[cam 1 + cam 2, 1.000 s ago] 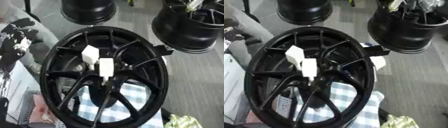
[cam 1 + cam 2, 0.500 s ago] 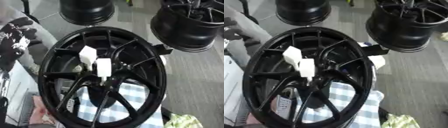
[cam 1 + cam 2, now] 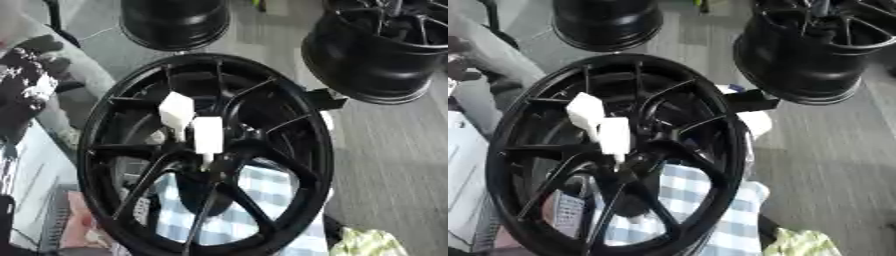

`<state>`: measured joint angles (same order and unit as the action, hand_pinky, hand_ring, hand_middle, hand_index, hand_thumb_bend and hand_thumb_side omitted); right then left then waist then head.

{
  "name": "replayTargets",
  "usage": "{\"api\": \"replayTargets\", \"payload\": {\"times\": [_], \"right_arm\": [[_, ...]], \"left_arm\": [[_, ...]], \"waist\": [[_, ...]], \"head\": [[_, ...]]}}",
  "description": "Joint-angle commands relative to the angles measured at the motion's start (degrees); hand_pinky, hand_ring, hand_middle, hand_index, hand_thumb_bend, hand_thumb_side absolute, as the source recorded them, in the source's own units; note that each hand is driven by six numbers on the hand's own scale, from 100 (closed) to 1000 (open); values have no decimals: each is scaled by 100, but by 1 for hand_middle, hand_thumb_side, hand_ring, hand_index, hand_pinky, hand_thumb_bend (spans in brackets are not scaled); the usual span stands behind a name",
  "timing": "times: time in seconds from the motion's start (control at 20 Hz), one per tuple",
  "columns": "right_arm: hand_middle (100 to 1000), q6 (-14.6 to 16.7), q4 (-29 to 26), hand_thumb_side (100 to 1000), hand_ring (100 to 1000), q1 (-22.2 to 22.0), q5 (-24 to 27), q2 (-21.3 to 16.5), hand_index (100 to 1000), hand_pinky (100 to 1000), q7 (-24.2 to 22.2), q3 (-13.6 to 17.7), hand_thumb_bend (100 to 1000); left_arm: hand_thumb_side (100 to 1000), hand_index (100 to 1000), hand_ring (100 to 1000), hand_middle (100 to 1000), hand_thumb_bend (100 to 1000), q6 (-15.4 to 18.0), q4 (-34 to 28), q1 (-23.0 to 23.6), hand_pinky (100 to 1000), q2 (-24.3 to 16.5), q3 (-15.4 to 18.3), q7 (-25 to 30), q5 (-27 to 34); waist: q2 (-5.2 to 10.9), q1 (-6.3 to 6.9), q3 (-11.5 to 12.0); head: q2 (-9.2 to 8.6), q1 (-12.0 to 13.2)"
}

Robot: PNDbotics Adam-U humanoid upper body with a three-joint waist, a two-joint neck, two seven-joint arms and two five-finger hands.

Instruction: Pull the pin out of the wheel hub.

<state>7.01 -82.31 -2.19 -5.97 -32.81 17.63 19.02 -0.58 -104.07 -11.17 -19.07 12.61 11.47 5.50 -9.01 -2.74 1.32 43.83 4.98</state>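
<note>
My left hand (image 3: 26, 92) shows only as a dark shape with silver glints at the left edge, beside the rim. I cannot tell how its fingers are set, and it touches nothing I can make out. My right hand is out of sight. The big black wheel (image 3: 210, 59) fills the middle, lying on a blue checked cloth (image 3: 262, 200). Two more black wheels, one (image 3: 376, 65) at upper right and one (image 3: 175, 25) at the top, sit behind it. The white-headed pin (image 3: 208, 135) stands in the hub, with a second white block (image 3: 176, 110) touching it on the upper left.
</note>
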Motion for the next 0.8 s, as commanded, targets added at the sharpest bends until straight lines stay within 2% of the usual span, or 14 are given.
{"api": "replayTargets", "payload": {"times": [0.05, 0.4, 0.8], "right_arm": [[917, -122, 302, 448, 948, -15, -199, 30, 1000, 917, 358, 231, 321], [904, -25, 473, 450, 926, -17, -123, 218, 1000, 899, 1243, 346, 322], [860, 34, 163, 426, 877, 27, -187, 275, 988, 854, 1307, 315, 263]], "left_arm": [[455, 870, 775, 792, 380, 1, -59, -40, 762, -82, 57, -21, 2], [455, 870, 775, 793, 379, 7, -58, -45, 763, -71, 58, -21, 8], [455, 870, 775, 793, 378, 4, -62, -41, 763, -66, 59, -17, 15]], "waist": [[58, 19, 6], [51, 36, 10], [47, 32, 22]], "head": [[29, 23], [29, -2], [29, -3]]}}
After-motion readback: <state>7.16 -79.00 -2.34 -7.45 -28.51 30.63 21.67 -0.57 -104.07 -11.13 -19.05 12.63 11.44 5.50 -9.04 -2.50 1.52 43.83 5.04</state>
